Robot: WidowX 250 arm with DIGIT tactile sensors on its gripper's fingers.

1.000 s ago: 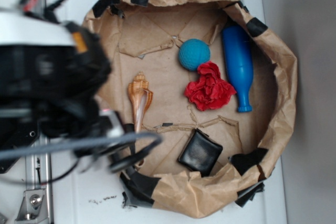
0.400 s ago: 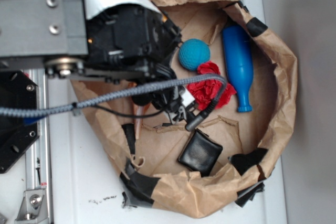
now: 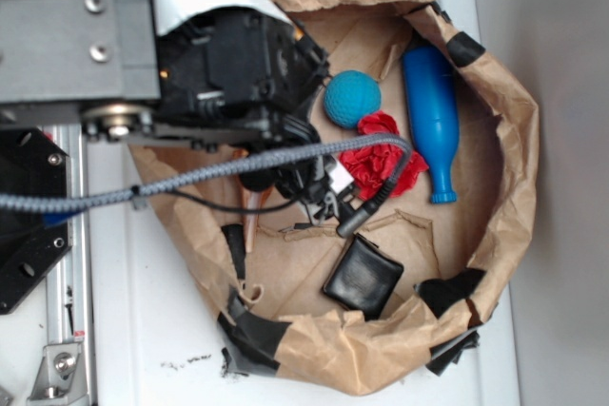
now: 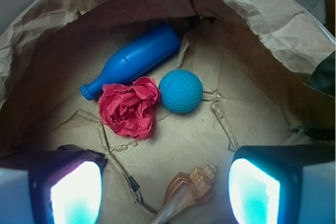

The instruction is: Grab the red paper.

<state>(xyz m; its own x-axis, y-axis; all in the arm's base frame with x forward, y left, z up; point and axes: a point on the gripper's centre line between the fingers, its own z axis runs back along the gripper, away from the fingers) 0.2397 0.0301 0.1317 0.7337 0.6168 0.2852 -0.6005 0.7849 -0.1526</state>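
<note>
The red paper (image 4: 129, 107) is seen on the floor of a basin lined with brown paper (image 4: 252, 9), where it lies as a crumpled, ruffled wad. In the wrist view it is placed between a blue plastic bottle (image 4: 135, 59), which lies on its side behind it, and a teal ball (image 4: 180, 91), which is just beside it on the right and seems to touch it. A brown spiral seashell (image 4: 186, 192) is found nearer to the camera, low in the middle of that view.

The gripper (image 4: 165, 192) is held above the basin floor with its jaws spread wide apart; nothing is held between the two fingers (image 4: 76, 192). The seashell is seen in the gap between them, and the red paper is further away, apart from both fingers.

In the exterior view the red paper (image 3: 385, 164) is partly covered by the arm and its grey braided cable (image 3: 190, 178). A black square pouch (image 3: 362, 278) is seen near the lower rim.
</note>
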